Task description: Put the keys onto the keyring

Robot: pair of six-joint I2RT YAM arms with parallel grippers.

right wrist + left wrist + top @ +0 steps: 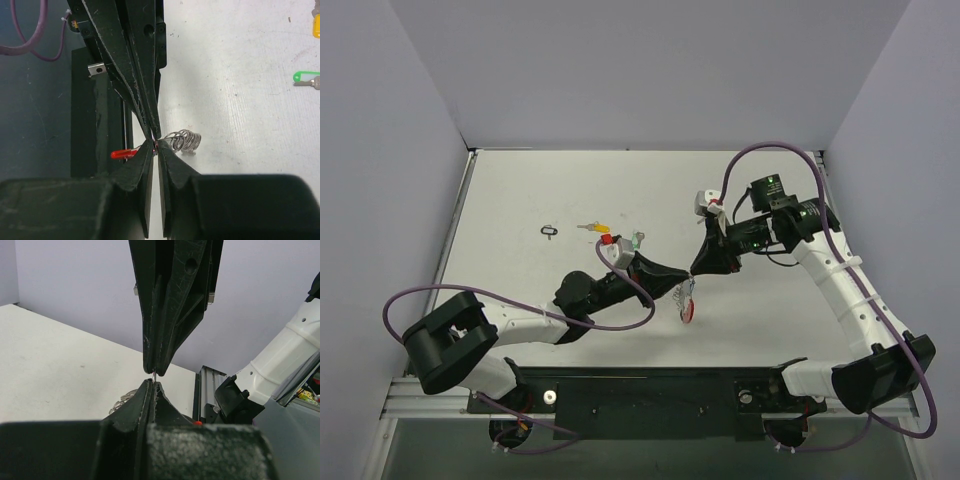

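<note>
- Left arm (520, 322) and right arm (850, 290), mounted at opposite ends of the black base plate (640, 405): white shells, black joints.
- Purple cables (780, 146) loop along both arms, beyond the plate.
- Fingers (132, 65): black, scuffed, tapering, with a round screw hole.
- Green light (772, 183) on the right wrist, far from the plate.

Robotics lab test cell, white table (520, 200) boxed in by plain pale-violet walls (650, 70); left arm (525, 322) and right arm (845, 285) mounted by a slotted metal rail (398, 403), purple cables (770, 147) looping loose
</note>
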